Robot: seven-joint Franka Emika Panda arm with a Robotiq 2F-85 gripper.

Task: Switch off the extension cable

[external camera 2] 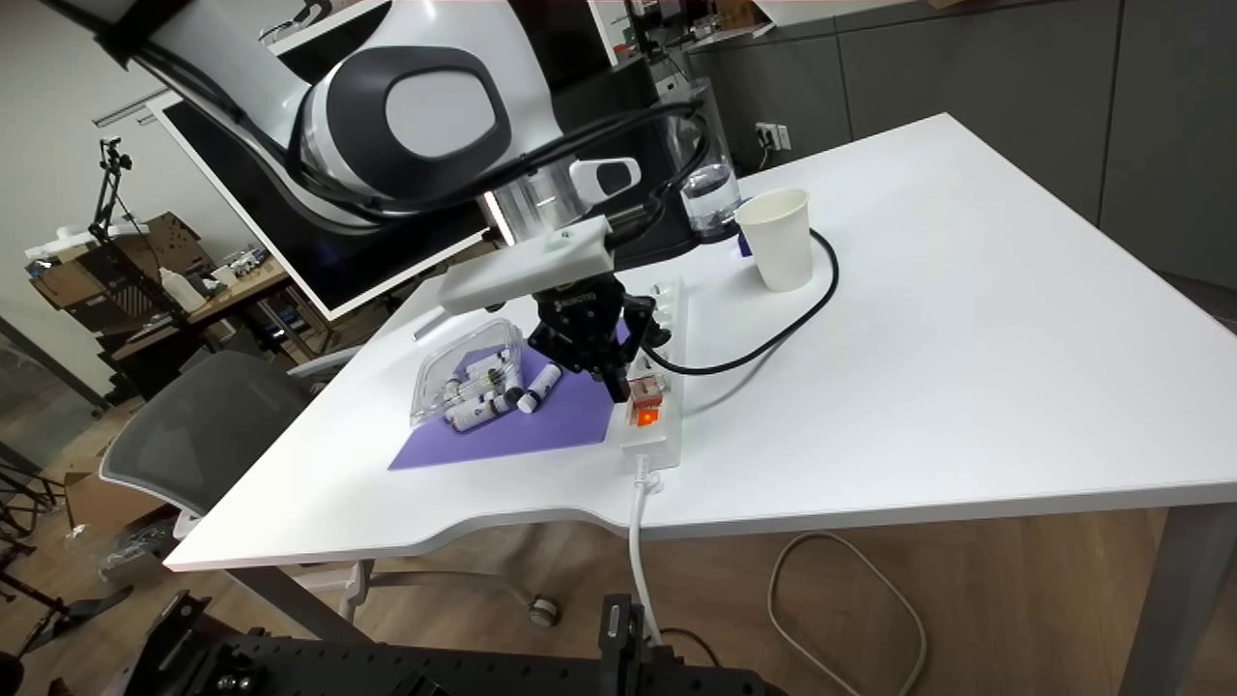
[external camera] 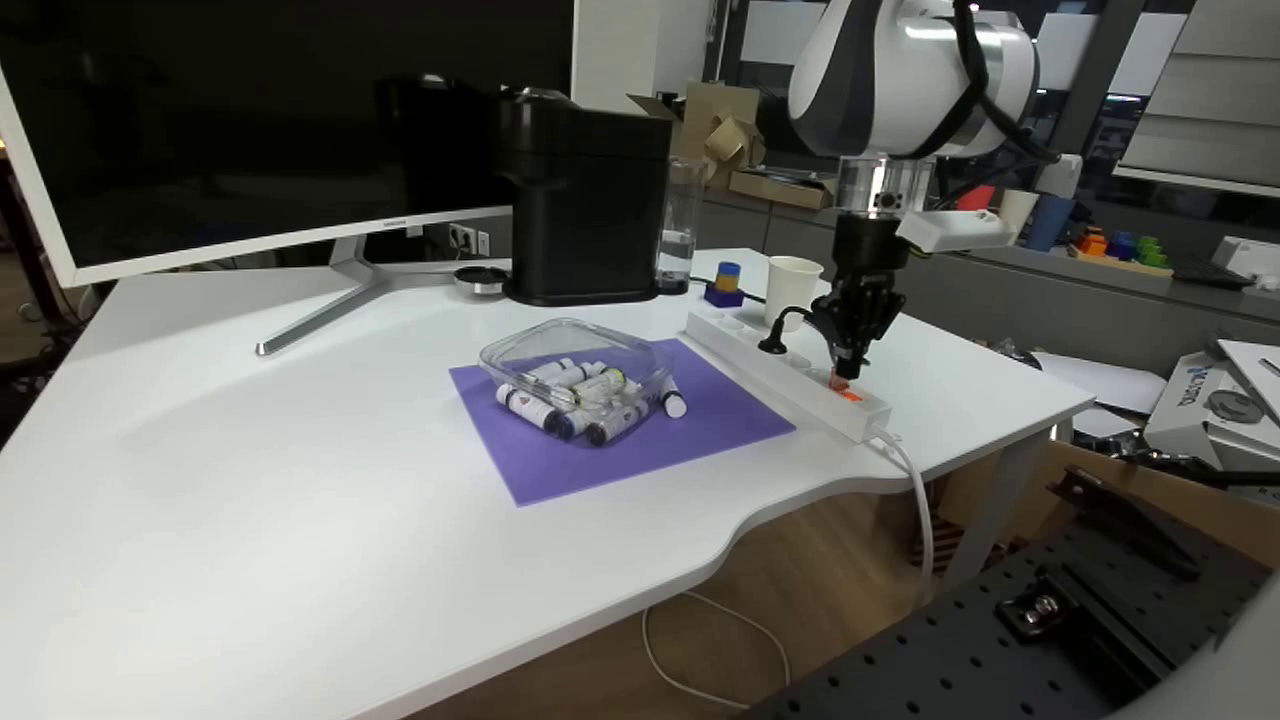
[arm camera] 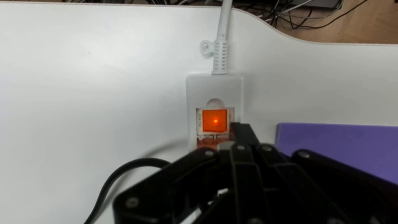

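clenched hand [arm camera: 241, 127] near glowing switch [arm camera: 215, 120], white cup [external camera: 793, 288] in both exterior views only

Here we are in an office, by the look of it: wide monitor [external camera: 290, 120] up on a white desk [external camera: 250, 500], grey mesh-backed chair [external camera 2: 208, 416] beside it, grey panelling [external camera 2: 976, 87] behind. And there's a dash of lab too, with a white robot arm [external camera: 920, 90] out over the desk, black perforated plate [external camera: 900, 650] near it, cardboard boxes [external camera 2: 164, 246] farther back.
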